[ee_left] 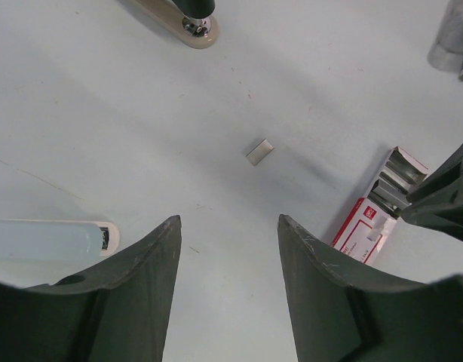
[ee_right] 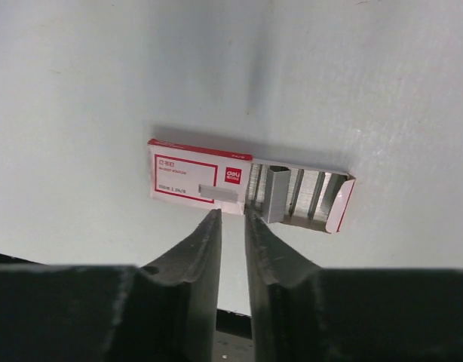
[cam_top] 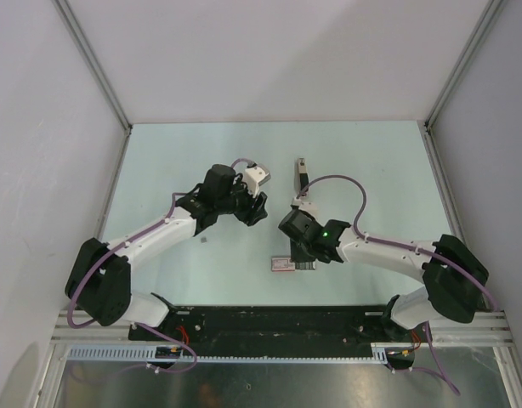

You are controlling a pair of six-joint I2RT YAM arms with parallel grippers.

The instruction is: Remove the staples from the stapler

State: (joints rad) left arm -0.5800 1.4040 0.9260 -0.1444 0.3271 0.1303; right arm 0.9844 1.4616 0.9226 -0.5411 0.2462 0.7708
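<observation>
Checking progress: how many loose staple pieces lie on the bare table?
1: the staple piece ahead of the left gripper, left of the box; more may be hidden.

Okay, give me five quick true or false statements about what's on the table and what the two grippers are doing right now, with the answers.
1. The left gripper is open and holds nothing. True.
2. The stapler is clamped in the right gripper. False: it lies on the table beyond both grippers, and neither is touching it.
3. The red-and-white box is slid open, with staples showing inside. True.
4. The right gripper hangs over the stapler. False: it hangs over the red-and-white box.
5. A small loose staple strip lies on the table ahead of the left gripper. True.
</observation>
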